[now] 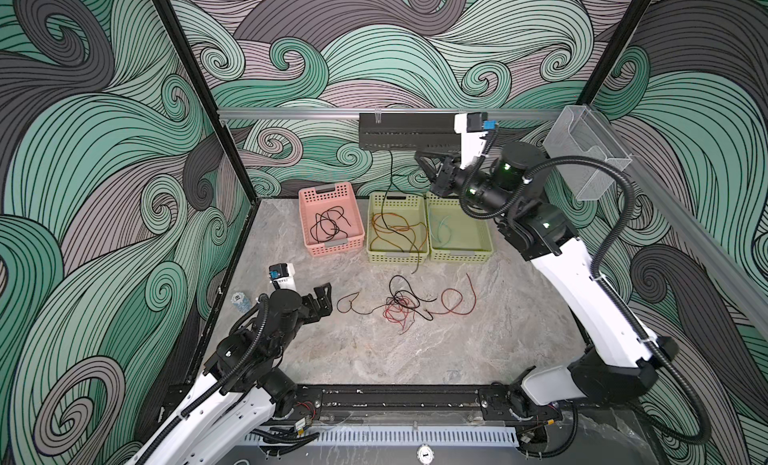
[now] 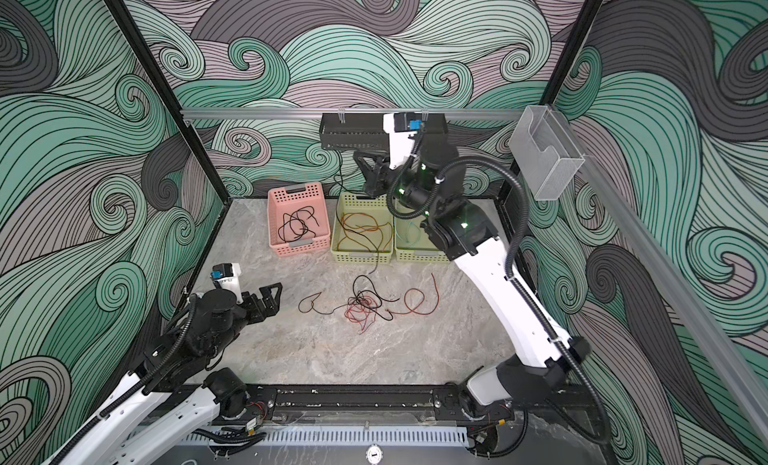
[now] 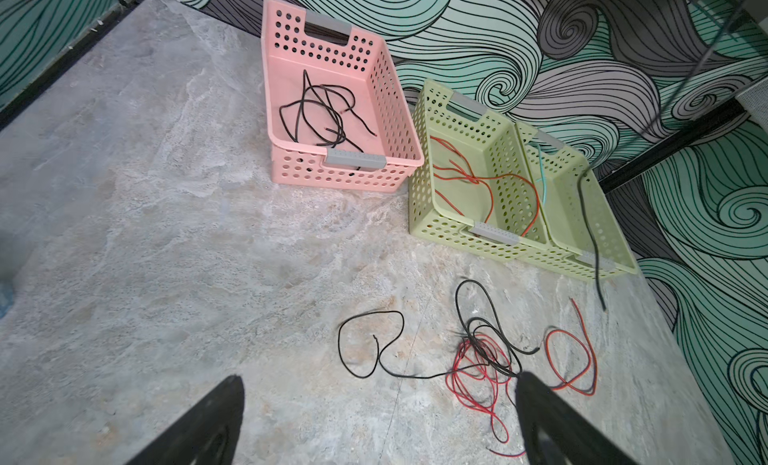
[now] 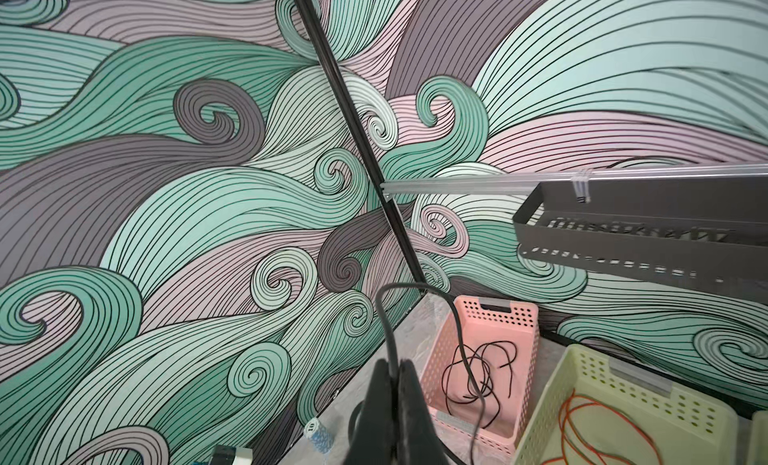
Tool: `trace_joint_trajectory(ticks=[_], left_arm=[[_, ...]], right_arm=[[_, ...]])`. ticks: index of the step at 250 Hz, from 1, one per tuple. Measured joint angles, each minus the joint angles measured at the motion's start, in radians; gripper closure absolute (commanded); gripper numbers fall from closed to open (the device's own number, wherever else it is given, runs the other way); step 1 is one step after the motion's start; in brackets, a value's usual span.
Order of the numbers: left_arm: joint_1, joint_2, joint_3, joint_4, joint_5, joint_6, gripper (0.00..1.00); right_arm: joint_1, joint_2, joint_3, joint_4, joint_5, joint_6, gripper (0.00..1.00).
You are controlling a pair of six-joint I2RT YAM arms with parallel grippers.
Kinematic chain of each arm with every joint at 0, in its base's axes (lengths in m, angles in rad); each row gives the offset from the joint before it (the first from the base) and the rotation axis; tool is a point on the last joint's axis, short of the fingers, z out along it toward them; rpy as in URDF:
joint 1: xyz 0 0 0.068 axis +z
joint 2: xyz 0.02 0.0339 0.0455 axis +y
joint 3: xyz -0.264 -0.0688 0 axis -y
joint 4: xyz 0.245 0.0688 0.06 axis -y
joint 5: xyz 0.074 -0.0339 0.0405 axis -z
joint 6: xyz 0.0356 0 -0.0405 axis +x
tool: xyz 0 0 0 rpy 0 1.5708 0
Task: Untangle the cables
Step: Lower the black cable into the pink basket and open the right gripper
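Note:
A tangle of black and red cables (image 1: 401, 305) (image 2: 365, 305) (image 3: 484, 357) lies on the marble table, with a black loop trailing left and a red loop to the right. My left gripper (image 1: 325, 300) (image 2: 274, 299) (image 3: 380, 382) hangs open just left of that pile, holding nothing. High over the baskets, my right gripper (image 1: 419, 156) (image 2: 358, 156) (image 4: 395, 365) is shut on a black cable (image 1: 390, 184) (image 4: 386, 317). That cable droops across the middle green basket (image 1: 397, 257), and its end dangles above the table.
A pink basket (image 1: 332, 246) holds black cables. The middle green basket holds orange-brown ones and the right green basket (image 1: 461, 255) a teal piece. On the back rail hangs a black tray (image 1: 407, 130), with a clear box (image 1: 590, 151) at right. A small spool (image 1: 241, 303) stands at the left edge.

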Motion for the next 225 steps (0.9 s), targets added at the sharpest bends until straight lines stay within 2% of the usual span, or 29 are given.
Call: trace_joint_trajectory(ticks=[36, 91, 163, 225], left_arm=[[0.0, -0.096, -0.001, -0.084, -0.048, -0.005, 0.03], [0.0, -0.191, -0.02, -0.14, -0.06, -0.01, 0.04], [0.0, -0.232, -0.037, -0.146, -0.077, -0.008, 0.04], [0.0, -0.318, -0.055, -0.145, -0.093, -0.007, 0.04]], right_arm=[[0.027, 0.158, 0.121, -0.017, -0.006, -0.017, 1.0], [0.04, 0.387, 0.354, -0.054, 0.014, -0.047, 1.0], [0.045, 0.706, 0.776, -0.072, 0.059, -0.048, 1.0], [0.055, 0.925, 0.828, -0.012, 0.09, -0.039, 1.0]])
